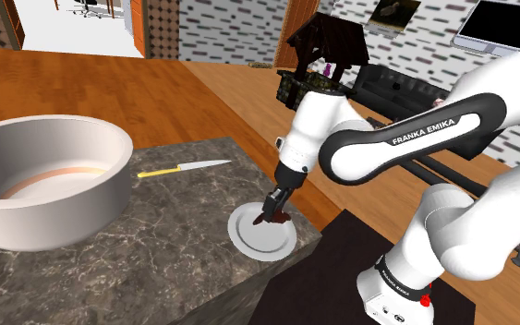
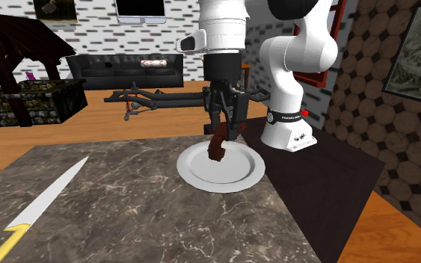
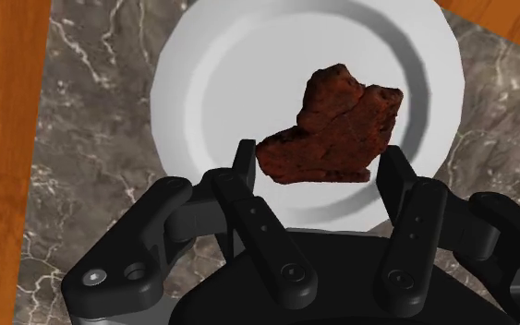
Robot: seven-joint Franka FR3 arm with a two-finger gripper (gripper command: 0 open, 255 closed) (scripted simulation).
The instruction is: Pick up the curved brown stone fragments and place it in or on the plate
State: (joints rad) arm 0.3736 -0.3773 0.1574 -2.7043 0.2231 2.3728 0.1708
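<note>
My gripper is clamped on the reddish-brown stone fragment, one finger pressed to each side. The fragment hangs low over the white plate, and I can't tell whether it touches. I judge this the placing step: next I ease down and let go so it settles inside the rim. Nothing else is on the plate. Farther along the marble counter lies a yellow-handled knife. Beyond it, the big white bowl looks empty.
</note>
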